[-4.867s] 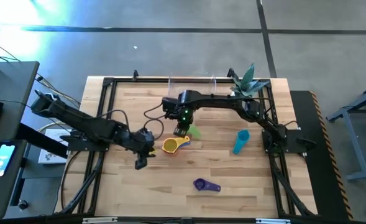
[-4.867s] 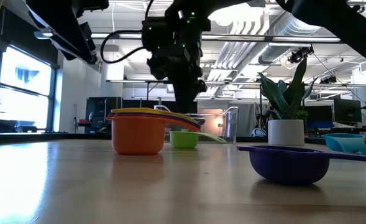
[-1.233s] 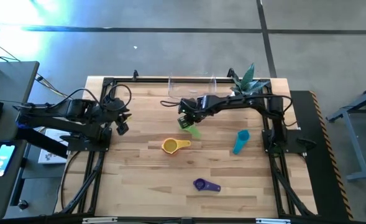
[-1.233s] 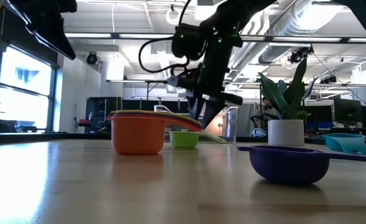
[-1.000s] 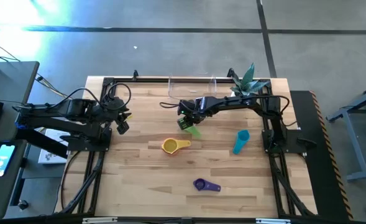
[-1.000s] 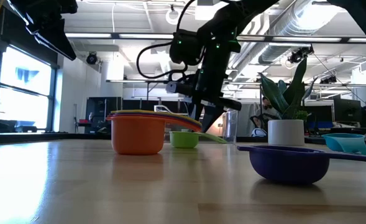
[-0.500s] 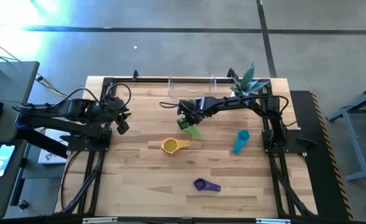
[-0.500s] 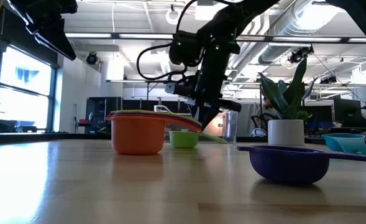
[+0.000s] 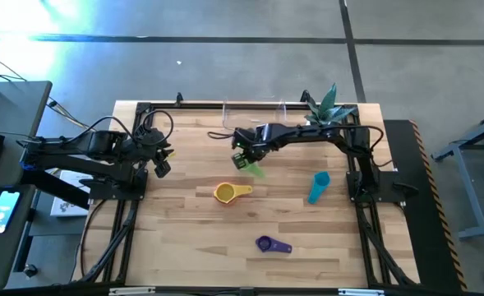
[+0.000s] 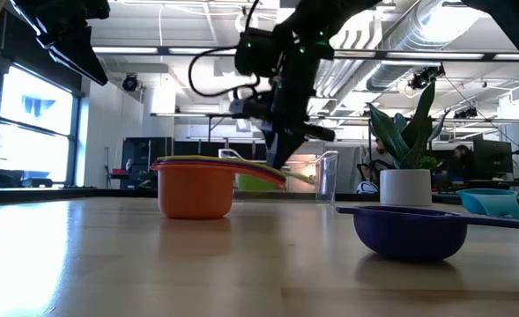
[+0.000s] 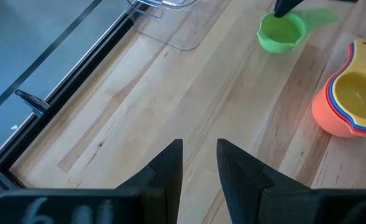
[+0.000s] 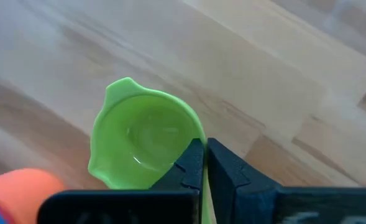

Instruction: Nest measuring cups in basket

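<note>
Four views logged. High view: right gripper (image 9: 242, 158) sits over the small green plastic measuring cup (image 9: 251, 168), mid-table, just near of the clear rectangular plastic basket (image 9: 254, 110) at the far edge. Stacked cups, yellow innermost in an orange outer cup (image 9: 228, 193), lie a little nearer and to the left; light blue cup (image 9: 318, 187) to the right, purple cup (image 9: 268, 244) near edge. Left gripper (image 9: 160, 164) waits at the left side of the table, well apart from all cups.

Low view: green cup (image 10: 257, 183) appears clear of the table top, part hidden behind the orange stack (image 10: 194, 188). Judged: the hold is on the rim by the handle, so the bowl hangs free for carrying to the stack or basket. White pot with green plant (image 10: 404, 187) stands right.

Left wrist view: left fingers (image 11: 165, 170) parted by a narrow gap, nothing between them.

Right wrist view: right fingertips (image 12: 195, 160) pinched tight on the green cup's rim (image 12: 145, 140), gap almost nil. Cup opening faces the camera, so the cup is tilted.
</note>
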Available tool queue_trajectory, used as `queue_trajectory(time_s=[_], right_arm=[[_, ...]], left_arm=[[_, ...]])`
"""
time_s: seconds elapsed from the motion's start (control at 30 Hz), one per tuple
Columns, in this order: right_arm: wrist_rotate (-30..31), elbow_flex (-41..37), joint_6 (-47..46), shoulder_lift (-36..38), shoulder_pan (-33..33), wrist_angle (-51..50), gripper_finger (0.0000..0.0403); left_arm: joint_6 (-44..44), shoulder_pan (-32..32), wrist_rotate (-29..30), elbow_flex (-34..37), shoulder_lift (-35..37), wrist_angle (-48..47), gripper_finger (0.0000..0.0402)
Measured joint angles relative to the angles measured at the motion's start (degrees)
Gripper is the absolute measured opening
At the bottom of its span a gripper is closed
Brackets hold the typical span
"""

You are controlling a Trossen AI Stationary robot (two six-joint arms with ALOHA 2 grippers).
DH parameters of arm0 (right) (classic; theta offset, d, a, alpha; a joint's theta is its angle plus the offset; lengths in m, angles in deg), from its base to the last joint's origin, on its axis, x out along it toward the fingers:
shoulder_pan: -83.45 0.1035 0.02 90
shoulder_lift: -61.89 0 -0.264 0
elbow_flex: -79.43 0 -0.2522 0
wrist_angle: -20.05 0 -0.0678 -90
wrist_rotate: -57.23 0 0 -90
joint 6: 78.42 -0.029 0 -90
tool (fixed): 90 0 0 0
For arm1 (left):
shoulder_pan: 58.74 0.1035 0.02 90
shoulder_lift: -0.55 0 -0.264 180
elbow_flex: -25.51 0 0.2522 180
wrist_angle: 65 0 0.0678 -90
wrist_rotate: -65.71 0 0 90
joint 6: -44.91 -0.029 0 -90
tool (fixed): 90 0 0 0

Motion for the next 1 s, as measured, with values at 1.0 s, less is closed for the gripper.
queue_trajectory(time_s=[1.0], right_arm=[[-17.9, 17.6, 32.3, -2.4, 6.2, 0.6, 0.0000]], left_arm=[[0.0, 0.0, 0.0, 0.0, 0.0, 0.0, 0.0090]])
